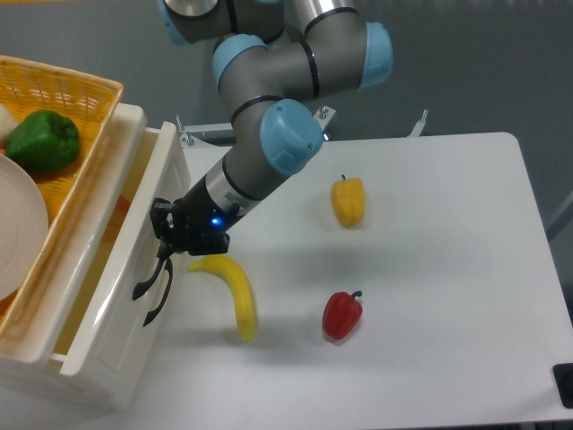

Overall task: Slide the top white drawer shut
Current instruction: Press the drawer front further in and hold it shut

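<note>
Closing push under way: black two-finger gripper (166, 231), finger opening indiscernible, against glossy cream-white plastic drawer (121, 296) front beside fingertips. Next: push further inward.

Top white drawer (107, 313): glossy cream plastic, thick front panel w/ black curved handle, at counter's left edge, pulled out only a little, narrow gap showing its inside.

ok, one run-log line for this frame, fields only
phase: pushing | gripper: against front panel by black handle, jaw state unclear | top white drawer: partly open | table: banana, red pepper, yellow pepper
</note>
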You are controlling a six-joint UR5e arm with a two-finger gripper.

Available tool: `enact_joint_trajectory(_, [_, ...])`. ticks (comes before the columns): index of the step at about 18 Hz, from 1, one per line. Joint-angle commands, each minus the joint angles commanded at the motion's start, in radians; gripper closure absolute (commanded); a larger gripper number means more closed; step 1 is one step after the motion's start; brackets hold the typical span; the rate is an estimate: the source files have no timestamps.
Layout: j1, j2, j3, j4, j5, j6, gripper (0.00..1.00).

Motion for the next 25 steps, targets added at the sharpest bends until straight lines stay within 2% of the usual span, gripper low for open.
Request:
enact_joint_trajectory(7, [-0.014, -0.006, 0.0, 0.0, 0.0, 0.002, 0.96])
enact_joint_trajectory(17, [0.038, -0.021, 0.011, 0.002, -0.002, 0.011, 0.96])
enact_joint_trajectory(25, [0.012, -0.032, 0.008, 0.015, -0.002, 0.0, 0.96])
